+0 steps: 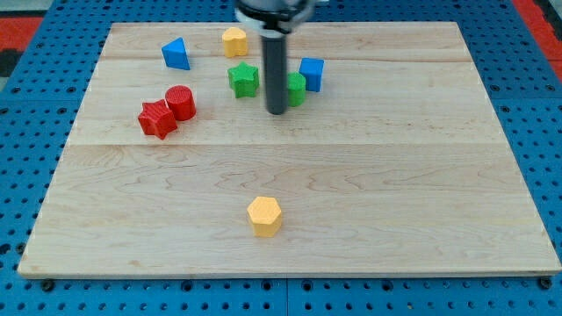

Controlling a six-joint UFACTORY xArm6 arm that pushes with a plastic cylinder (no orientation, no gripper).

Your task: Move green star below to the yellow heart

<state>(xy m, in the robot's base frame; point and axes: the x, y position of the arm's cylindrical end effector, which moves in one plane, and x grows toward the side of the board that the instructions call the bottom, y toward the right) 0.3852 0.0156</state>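
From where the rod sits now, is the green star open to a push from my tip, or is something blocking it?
Probably yes. My tip sits just to the view's right of the green star, with bare board between them. The other green block lies on the tip's far side, and the yellow heart is above the star.

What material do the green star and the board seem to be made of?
Green star: probably plastic, matte; its colour is uniform and fine ridges show on its sides, perhaps from printing. Board: wood, light and unpainted; grain lines and plank seams run across it.
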